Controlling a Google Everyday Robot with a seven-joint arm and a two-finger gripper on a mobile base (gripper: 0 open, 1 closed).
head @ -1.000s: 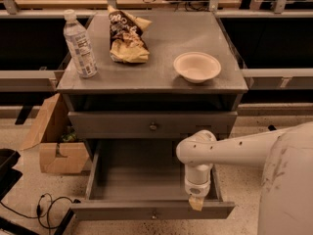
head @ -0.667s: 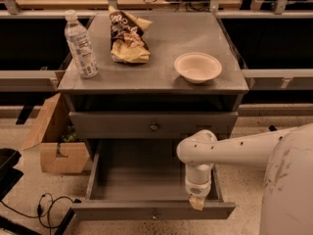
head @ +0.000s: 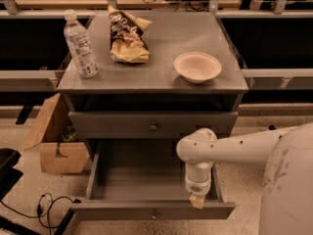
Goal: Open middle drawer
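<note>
Middle drawer (head: 112,125), grey and flat-fronted with a small round brass knob (head: 154,127), is shown shut beneath the cabinet top (head: 161,43), while the bottom drawer (head: 122,210) below it is pulled well out. The gripper (head: 197,200) is pointed downward at the right front corner of the bottom drawer, well apart from the knob; whether it is apart or together cannot be told. Several risks are judged from this pose: the wrist could be caught against the lower edge of the middle drawer's front if it is raised without first being drawn back; the small knob could be lost from a shallow or off-centre grasp; and the water bottle (head: 81,45) could be toppled if the cabinet is jerked during the pull. A label is seen on the bottle and print on the crumpled snack bag (head: 126,35), but no writing can be read. A plain bowl (head: 197,66) is unmarked.
</note>
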